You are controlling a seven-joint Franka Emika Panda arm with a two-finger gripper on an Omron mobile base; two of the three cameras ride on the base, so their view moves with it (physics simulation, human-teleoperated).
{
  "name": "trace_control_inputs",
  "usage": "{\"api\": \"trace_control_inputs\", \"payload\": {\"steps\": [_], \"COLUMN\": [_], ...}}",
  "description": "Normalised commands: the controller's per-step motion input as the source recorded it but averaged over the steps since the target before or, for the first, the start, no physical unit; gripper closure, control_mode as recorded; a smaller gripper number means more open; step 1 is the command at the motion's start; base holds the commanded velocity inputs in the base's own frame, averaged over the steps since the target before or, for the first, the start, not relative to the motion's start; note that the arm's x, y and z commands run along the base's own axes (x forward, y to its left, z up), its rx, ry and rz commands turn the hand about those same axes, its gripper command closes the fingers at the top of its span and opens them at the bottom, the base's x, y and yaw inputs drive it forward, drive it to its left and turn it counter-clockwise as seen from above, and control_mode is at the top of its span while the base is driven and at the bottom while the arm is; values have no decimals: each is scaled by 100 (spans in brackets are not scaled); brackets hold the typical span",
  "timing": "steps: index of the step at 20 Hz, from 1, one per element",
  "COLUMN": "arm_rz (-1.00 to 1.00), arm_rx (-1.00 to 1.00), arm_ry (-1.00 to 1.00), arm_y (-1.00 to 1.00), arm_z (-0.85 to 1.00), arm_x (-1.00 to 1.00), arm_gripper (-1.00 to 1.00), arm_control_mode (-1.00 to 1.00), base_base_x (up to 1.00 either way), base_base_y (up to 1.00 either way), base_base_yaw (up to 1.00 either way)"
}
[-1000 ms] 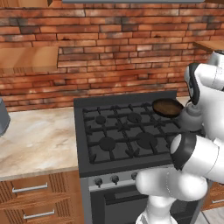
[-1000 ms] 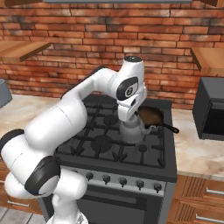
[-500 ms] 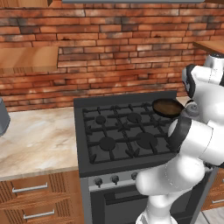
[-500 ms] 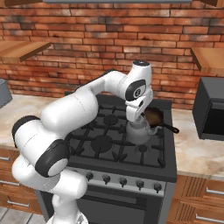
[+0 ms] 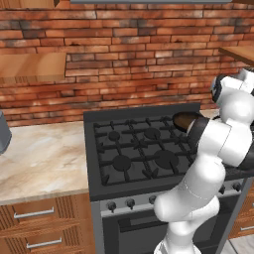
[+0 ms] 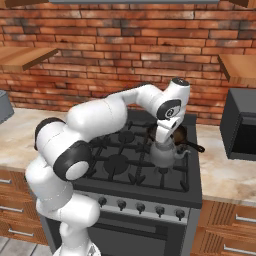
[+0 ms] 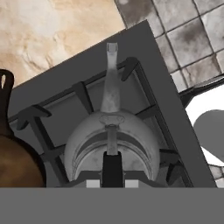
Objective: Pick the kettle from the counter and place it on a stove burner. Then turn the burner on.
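Kettle (image 6: 164,152) held over the stove's right front burner (image 7: 131,100).

The gripper (image 7: 112,168) is clamped on the kettle's thin handle from above, spout pointing to 12 o'clock in the hand view (whether the base rests on the grate or hangs just above it, I cannot tell). The frying pan (image 6: 176,135) sits just behind the kettle, at 9 o'clock in the hand view. The counter (image 5: 39,158) lies at the range's 9 o'clock.
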Motion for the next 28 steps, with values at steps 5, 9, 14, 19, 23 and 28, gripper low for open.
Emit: {"api": "trace_control_inputs", "payload": {"steps": [5, 9, 14, 19, 23, 28], "arm_rz": [0, 0, 0, 0, 0, 0], "arm_rx": [10, 0, 0, 0, -3, -1], "arm_ry": [0, 0, 2, 10, 11, 4], "arm_y": [-19, -11, 0, 5, 7, 4], "arm_z": [-41, -28, -29, -45, -39, -24], "arm_x": [34, 31, 29, 11, 1, 0], "arm_gripper": [100, 100, 100, 100, 100, 100], "arm_control_mode": [-100, -100, -100, -100, -100, -100], "base_base_x": [0, 0, 0, 0, 0, 0], "base_base_y": [0, 0, 0, 0, 0, 0], "base_base_yaw": [0, 0, 0, 0, 0, 0]}}
